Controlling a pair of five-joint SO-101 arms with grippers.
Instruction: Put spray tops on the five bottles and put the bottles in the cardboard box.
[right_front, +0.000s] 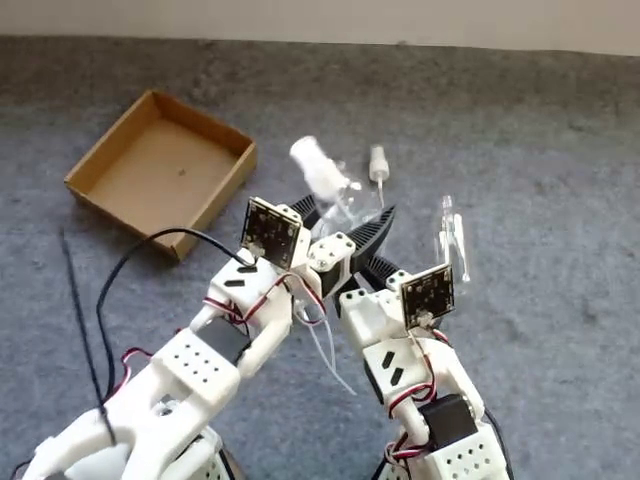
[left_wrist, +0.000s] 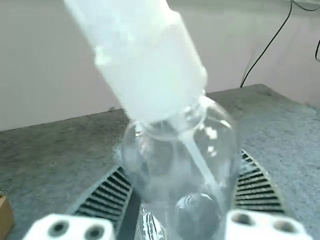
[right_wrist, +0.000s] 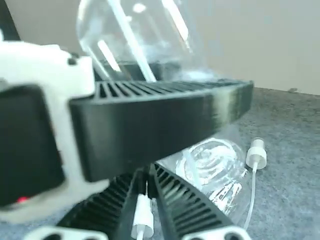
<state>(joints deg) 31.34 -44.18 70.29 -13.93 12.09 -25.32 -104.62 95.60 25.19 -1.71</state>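
My left gripper (right_front: 340, 218) is shut on a clear bottle (left_wrist: 180, 155), held tilted above the carpet in the middle. A white spray top (left_wrist: 145, 65) sits on the bottle's neck, and its tube runs down inside. The black fingers (left_wrist: 107, 192) press both sides of the bottle. My right gripper (right_wrist: 145, 200) sits just below and right of it, shut on nothing. Another clear bottle (right_front: 452, 240) lies on the carpet to the right. A loose spray top (right_front: 378, 165) lies just past the held bottle. The open cardboard box (right_front: 95, 185) stands far left.
Grey carpet covers the table. In the right wrist view a clear bottle (right_wrist: 215, 165) lies on the carpet beside a loose spray top (right_wrist: 256, 156). A black cable (right_front: 110, 300) loops left of the left arm. The two arms stand close together.
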